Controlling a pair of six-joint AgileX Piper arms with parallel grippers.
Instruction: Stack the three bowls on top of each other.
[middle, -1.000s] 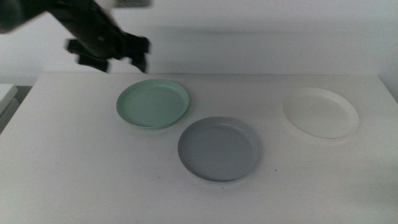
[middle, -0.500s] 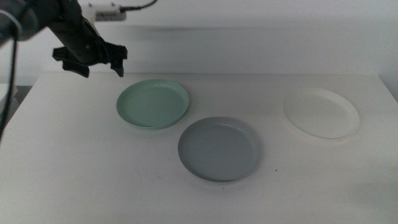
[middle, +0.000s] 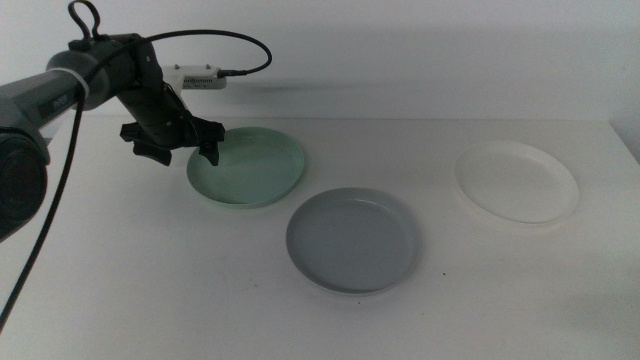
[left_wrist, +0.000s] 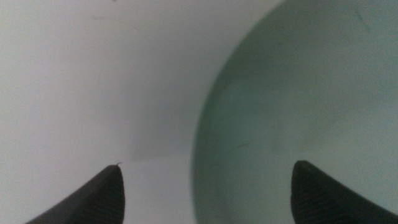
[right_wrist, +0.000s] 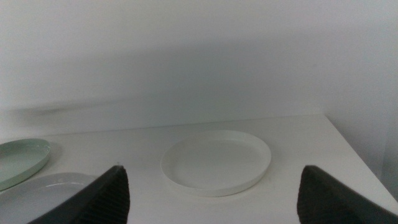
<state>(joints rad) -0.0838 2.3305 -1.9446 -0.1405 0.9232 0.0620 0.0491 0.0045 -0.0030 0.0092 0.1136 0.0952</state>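
Three bowls lie apart on the white table (middle: 150, 270): the mint green bowl (middle: 250, 166) at the back left, the grey bowl (middle: 352, 240) in the middle front, the white bowl (middle: 516, 181) at the right. My left gripper (middle: 185, 152) hangs open low over the mint bowl's left rim. In the left wrist view the left gripper (left_wrist: 208, 165) has the curved rim of the mint bowl (left_wrist: 292, 93) between its jaws, untouched. My right gripper (right_wrist: 212, 168) waits open outside the middle view, facing the white bowl (right_wrist: 216, 162), with the grey bowl (right_wrist: 43, 190) and the mint bowl (right_wrist: 18, 158) off to one side.
A black cable (middle: 235, 40) loops from the left arm to a small white box (middle: 198, 77) on the arm itself. The table's right edge (middle: 625, 150) runs close past the white bowl.
The left gripper has come down from the back left corner, reaching the mint bowl's left rim. The bowls have not moved.
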